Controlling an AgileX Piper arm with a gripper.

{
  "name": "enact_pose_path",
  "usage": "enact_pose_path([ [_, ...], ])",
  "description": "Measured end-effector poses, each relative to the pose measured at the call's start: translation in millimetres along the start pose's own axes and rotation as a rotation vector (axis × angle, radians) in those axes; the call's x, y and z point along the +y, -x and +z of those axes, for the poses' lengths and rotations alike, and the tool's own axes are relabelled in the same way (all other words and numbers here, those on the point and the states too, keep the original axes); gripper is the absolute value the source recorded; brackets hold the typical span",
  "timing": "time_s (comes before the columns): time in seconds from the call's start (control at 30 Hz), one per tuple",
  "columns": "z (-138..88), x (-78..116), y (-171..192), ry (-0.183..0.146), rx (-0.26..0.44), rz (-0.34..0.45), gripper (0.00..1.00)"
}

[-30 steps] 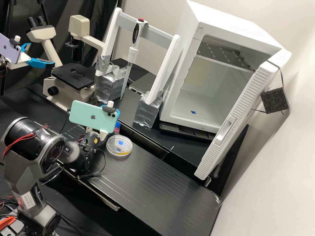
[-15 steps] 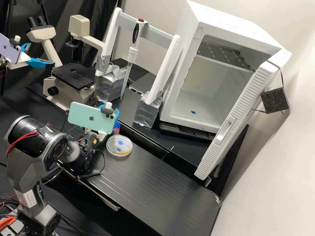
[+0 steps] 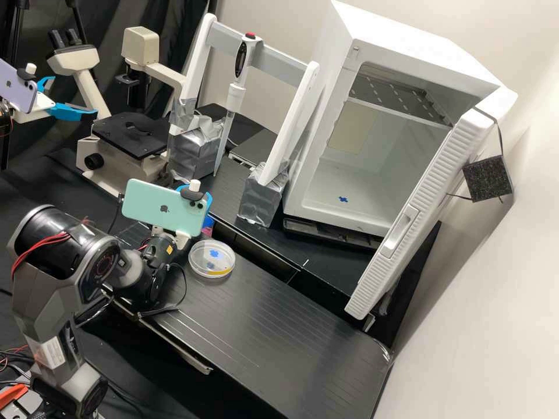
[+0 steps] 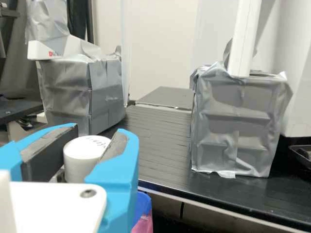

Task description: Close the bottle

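Note:
In the high view my gripper is mostly behind the pale green phone, above the far edge of the black shelf, with some blue finger showing. In the wrist view the gripper is shut on a round white cap, its dark pads on either side. Faint writing marks the cap's top. The bottle's body is hidden below the cap and behind the fingers, so how the cap sits on it cannot be told.
A clear round dish lies just right of the gripper. Beside the fingers is a blue-and-pink object. Silver-wrapped blocks hold up the pipette stand behind. A microscope and an open white incubator flank it.
The gripper and phone shifted slightly left and tilted in the high view, then came back a little to the right. The arm's near joints moved slightly too. The dish has stayed put.

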Motion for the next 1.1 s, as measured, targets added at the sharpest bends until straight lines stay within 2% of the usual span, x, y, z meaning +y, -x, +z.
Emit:
enact_pose_path([
  [0.73,0.5,4.9,2.5,0.013,-0.001,-0.016,0.00],
  [0.93,2.1,5.1,4.4,-0.011,-0.007,-0.014,0.00],
  [1.1,4.5,7.4,5.5,0.000,-0.007,-0.012,0.00],
])
